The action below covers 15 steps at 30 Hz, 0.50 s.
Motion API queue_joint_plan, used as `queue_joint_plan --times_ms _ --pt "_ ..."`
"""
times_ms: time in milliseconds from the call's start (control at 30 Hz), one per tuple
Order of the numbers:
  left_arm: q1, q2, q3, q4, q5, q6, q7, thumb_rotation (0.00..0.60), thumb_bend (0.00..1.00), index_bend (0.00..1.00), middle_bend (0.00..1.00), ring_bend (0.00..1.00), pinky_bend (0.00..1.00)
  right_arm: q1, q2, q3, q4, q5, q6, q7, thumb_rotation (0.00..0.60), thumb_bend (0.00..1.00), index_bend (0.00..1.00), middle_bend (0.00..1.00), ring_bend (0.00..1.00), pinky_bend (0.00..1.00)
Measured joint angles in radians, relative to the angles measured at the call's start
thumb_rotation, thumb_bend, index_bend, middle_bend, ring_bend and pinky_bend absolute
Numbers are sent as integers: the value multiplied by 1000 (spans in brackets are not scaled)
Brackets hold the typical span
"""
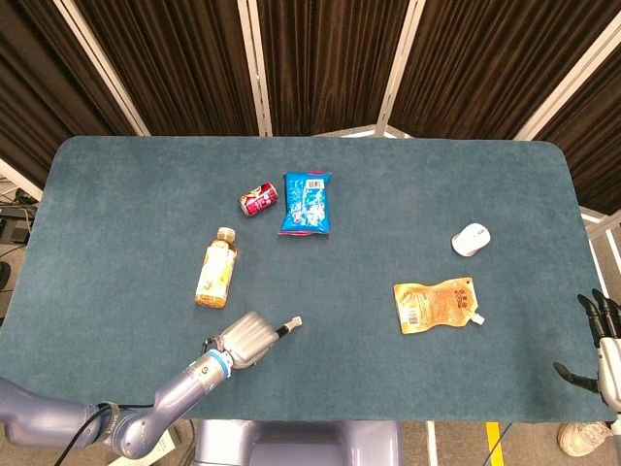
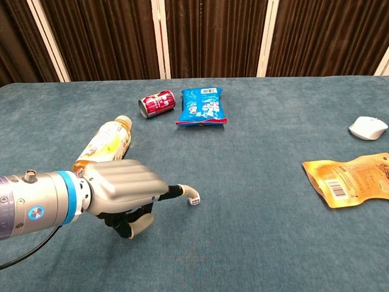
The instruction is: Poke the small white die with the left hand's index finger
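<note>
Left silver robot hand [image 2: 121,193] low over blue felt table [image 2: 255,243], extended fingertip touching small white die [image 2: 194,200].

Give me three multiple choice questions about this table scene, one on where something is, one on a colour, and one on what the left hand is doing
1. Where does the red can lie?
A. Just left of the blue snack bag
B. Beside the white mouse
C. On the orange pouch

2. What colour is the table cover?
A. Red
B. Teal blue
C. Yellow

3. What is the left hand doing?
A. Gripping the bottle
B. Resting flat on the pouch
C. Touching the die with one extended finger

Answers:
1. A, since the can lies beside the bag's left edge.
2. B, as both views show.
3. C, because the chest view shows the fingertip on the die with the other fingers curled.
</note>
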Motion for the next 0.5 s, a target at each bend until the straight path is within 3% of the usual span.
queue_joint_plan --times_ms 500 --pt "-21 15 68 -22 -9 49 -23 600 734 0 845 804 838 -2 -2 -6 -4 -14 10 -9 600 5 60 0 0 0"
